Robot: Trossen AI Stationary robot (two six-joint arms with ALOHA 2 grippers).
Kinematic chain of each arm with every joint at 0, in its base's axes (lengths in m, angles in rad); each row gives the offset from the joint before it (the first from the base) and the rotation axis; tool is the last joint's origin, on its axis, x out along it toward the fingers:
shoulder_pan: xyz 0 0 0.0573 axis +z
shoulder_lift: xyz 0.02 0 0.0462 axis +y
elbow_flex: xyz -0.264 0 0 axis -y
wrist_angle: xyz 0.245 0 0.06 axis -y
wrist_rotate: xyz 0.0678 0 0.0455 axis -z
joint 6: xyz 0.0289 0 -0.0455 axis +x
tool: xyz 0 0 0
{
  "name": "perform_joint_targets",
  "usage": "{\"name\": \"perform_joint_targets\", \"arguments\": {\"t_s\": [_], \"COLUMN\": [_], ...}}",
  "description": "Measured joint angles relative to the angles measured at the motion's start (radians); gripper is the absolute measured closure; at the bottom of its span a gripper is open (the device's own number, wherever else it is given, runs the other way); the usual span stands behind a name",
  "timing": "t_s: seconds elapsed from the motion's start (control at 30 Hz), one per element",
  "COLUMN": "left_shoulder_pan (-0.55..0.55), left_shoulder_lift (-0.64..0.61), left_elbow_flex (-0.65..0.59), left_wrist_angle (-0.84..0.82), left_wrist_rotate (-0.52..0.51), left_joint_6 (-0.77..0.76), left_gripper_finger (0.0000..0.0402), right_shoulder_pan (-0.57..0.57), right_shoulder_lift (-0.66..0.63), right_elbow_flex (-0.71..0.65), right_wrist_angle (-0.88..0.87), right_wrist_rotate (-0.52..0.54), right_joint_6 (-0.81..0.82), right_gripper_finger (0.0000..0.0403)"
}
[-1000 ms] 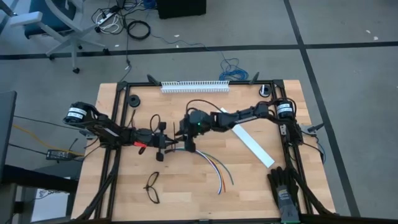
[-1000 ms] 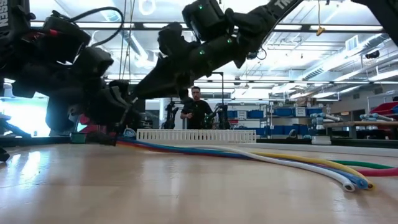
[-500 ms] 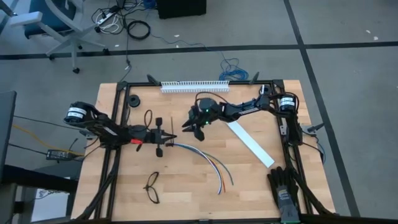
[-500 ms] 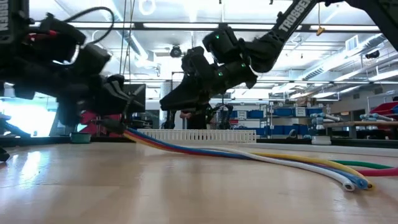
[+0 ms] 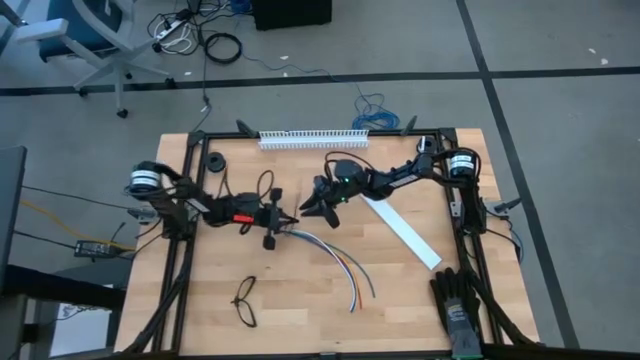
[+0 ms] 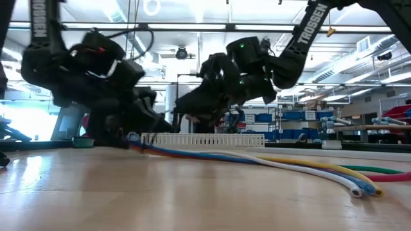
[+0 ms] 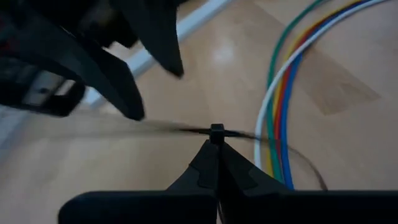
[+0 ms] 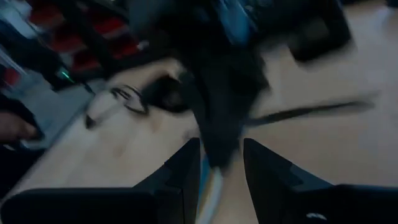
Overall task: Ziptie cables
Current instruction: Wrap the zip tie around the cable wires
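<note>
Wooden worktop carries the cables [image 5: 335, 255] near its middle, their dark end by the left gripper [image 5: 284, 222], which is clamped on the ziptie [image 7: 186, 129]. Since a second ago the right gripper [image 5: 312, 209], jaws parted and empty, has backed off mainly to the right, so the tie seems looped but not yet cinched.

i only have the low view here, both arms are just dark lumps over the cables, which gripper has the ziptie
Observer: The left gripper. Its wrist view shows the fingers shut on the ziptie at its small head.
Operator: is the ziptie round the cables yet
Observer: A thin dark loop seems to curve past the cables in that view, but I cannot tell if it goes round them all.
Operator: where is the right gripper
Observer: From above, the right gripper sits apart from the left gripper, on the far side of the cables' dark end, fingers parted with nothing between them.
</note>
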Motion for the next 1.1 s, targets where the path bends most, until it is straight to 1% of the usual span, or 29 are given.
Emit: {"name": "perform_joint_targets", "arguments": {"t_s": [0.07,0.2,0.27,0.33,0.4,0.53,0.6,0.73,0.87,1.0,1.1], "left_shoulder_pan": [0.000,0.000,0.000,0.000,0.000,0.000,0.000,0.000,0.000,0.000,0.000], "left_shoulder_lift": [0.073,0.213,0.264,0.293,0.299,0.299,0.299,0.298,0.298,0.297,0.297], "left_elbow_flex": [0.033,0.089,0.110,0.116,0.117,0.102,0.098,0.106,0.132,0.161,0.175], "left_wrist_angle": [0.034,0.201,0.285,0.324,0.330,0.353,0.367,0.388,0.344,0.296,0.292], "left_wrist_rotate": [0.027,0.030,0.030,0.027,0.003,-0.031,-0.046,-0.065,-0.065,-0.065,-0.064], "left_joint_6": [-0.001,-0.020,-0.022,-0.022,-0.022,-0.022,-0.022,-0.022,-0.002,0.002,0.003], "left_gripper_finger": [0.0401,0.0401,0.0401,0.0401,0.0401,0.0401,0.0401,0.0401,0.0401,0.0401,0.0401], "right_shoulder_pan": [0.010,0.016,0.016,0.011,0.001,-0.020,-0.036,-0.050,-0.033,-0.016,-0.013], "right_shoulder_lift": [-0.001,-0.001,-0.001,-0.001,-0.006,-0.037,-0.077,-0.125,-0.129,-0.128,-0.128], "right_elbow_flex": [-0.023,-0.062,-0.086,-0.110,-0.145,-0.237,-0.281,-0.345,-0.349,-0.300,-0.264], "right_wrist_angle": [0.057,0.036,0.045,0.059,0.096,0.288,0.345,0.306,0.315,0.290,0.241], "right_wrist_rotate": [-0.003,-0.018,-0.019,-0.018,-0.016,-0.012,-0.007,0.041,0.123,0.125,0.108], "right_joint_6": [0.057,0.112,0.126,0.158,0.186,0.242,0.284,0.357,0.364,0.306,0.306], "right_gripper_finger": [0.0292,0.0292,0.0292,0.0292,0.0292,0.0292,0.0292,0.0292,0.0292,0.0292,0.0292]}}
